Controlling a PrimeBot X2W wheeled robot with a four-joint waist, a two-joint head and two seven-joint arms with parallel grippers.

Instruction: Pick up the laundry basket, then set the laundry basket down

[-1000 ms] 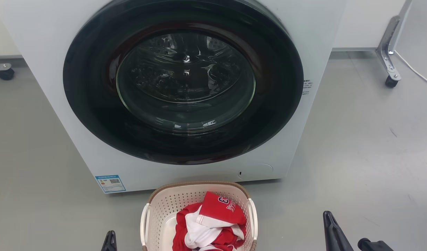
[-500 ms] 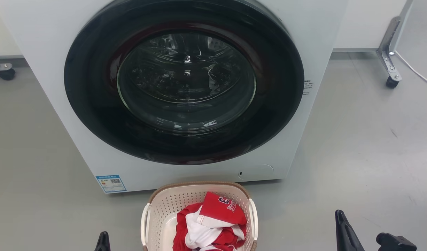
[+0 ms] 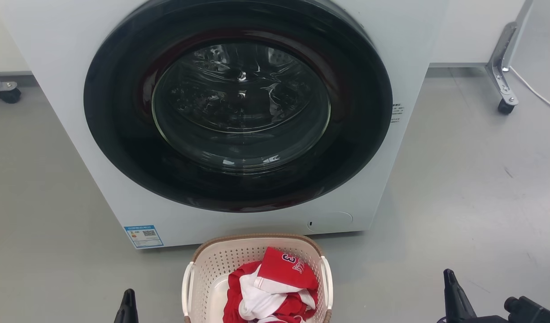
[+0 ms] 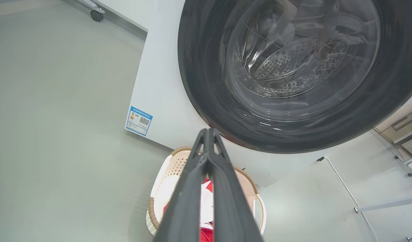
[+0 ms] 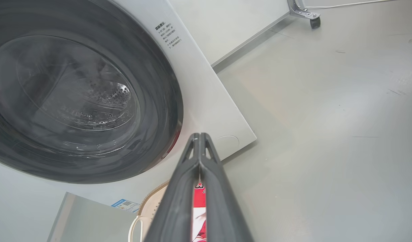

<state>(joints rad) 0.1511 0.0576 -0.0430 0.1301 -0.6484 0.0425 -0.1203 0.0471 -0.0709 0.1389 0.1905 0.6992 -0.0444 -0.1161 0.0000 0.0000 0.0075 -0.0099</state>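
Note:
The laundry basket (image 3: 214, 262) stands on the grey floor right in front of the washer, cream and perforated with a brown rim and white side handles. Red and white clothes (image 3: 275, 282) lie in it. My left gripper (image 3: 129, 307) pokes up at the bottom edge, left of the basket and apart from it. My right gripper (image 3: 454, 296) is far to the basket's right. In the left wrist view the gripper (image 4: 208, 132) has its fingers pressed together, empty, above the basket (image 4: 174, 164). The right wrist view shows that gripper (image 5: 199, 136) shut and empty too, with the basket's rim (image 5: 152, 198) low down.
A white front-loading washer (image 3: 391, 54) with a dark round door stands close behind the basket. A metal frame leg on a caster (image 3: 501, 67) and a white cable (image 3: 535, 92) are at the back right. Another caster (image 3: 8, 94) is at the far left. Open grey floor lies on both sides.
Both grippers have moved outward from the basket: the left one further left, the right one further right. The basket has stayed in place.

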